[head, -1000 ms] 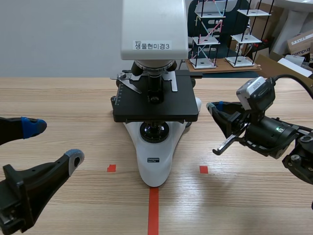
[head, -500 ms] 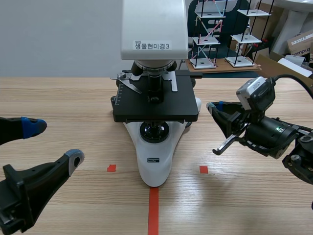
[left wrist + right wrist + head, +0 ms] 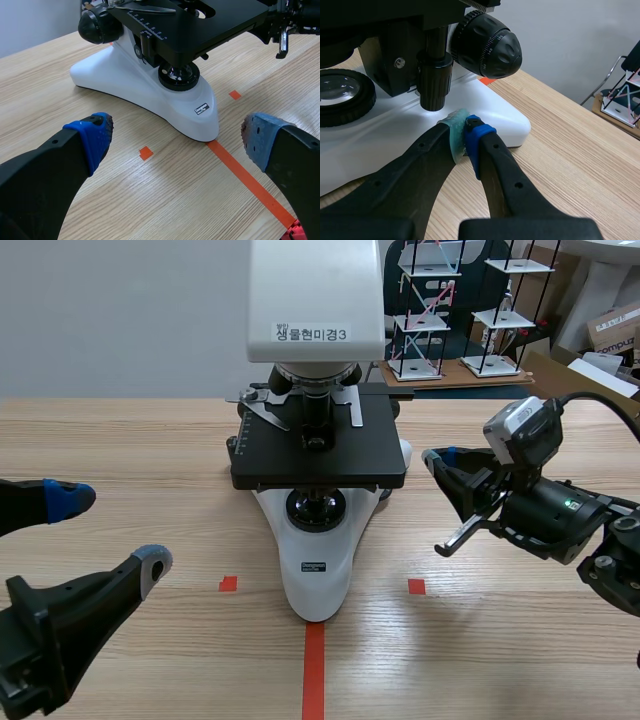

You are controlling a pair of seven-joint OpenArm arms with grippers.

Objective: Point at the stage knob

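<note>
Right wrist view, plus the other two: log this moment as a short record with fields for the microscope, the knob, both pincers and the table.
object: white microscope with black stage, standing on the table
target: black cylindrical stage knob, hanging under the stage
right pincer: shut, tips just under the knob; contact cannot be told
left pincer: open, in front of the microscope base, apart from it
surface: light wooden table

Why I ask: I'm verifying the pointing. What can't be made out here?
1. Right wrist view: whether the right gripper touches the stage knob; depth unclear.
2. Scene view: microscope top, cut off by the edge.
3. Left wrist view: right gripper, mostly cut off by the edge.
</note>
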